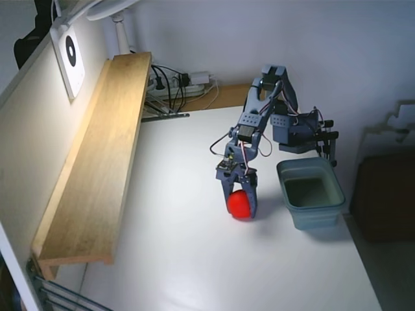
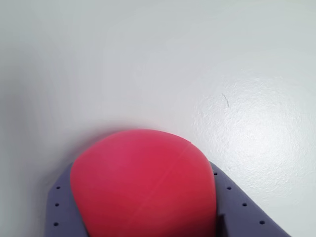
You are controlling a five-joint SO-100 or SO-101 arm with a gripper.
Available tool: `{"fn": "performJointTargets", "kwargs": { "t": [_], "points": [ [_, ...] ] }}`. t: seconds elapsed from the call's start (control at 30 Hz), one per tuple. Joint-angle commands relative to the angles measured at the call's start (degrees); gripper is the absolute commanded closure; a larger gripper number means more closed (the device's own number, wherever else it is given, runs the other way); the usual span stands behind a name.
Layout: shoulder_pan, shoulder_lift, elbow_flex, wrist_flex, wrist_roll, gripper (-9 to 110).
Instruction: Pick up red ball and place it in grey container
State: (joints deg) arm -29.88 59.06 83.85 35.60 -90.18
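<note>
1. Presently, red ball [image 1: 238,203]: low, at or close to the white table [image 1: 181,259], left of the grey container [image 1: 311,193] in the fixed view and apart from it.
2. Gripper [image 1: 241,202]: fingers closed around the ball on both sides; the wrist view showed the ball [image 2: 143,182] filling the space between them.
3. Step, judged: grasp made; whether the lift had begun is unclear.
4. Next move would call for raising the ball clear of the container's rim, then carrying it right above the opening.

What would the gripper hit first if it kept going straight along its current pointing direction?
The white table. The gripper points down, shut on the red ball, so the ball touches first; whether it already rests on the table is unclear.
</note>
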Motion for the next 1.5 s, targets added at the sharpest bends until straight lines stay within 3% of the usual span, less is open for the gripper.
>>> {"fn": "performJointTargets", "kwargs": {
  "t": [0.0, 0.47, 1.07, 1.47],
  "points": [
    [-0.74, -0.97, -2.67, 1.32, 0.18, 78],
    [-0.74, 2.97, -12.81, 15.41, 0.18, 78],
    [-0.74, 0.46, -42.71, 42.79, 0.18, 78],
    [-0.37, 0.46, -42.71, 42.79, 0.18, 78]
  ]
}}
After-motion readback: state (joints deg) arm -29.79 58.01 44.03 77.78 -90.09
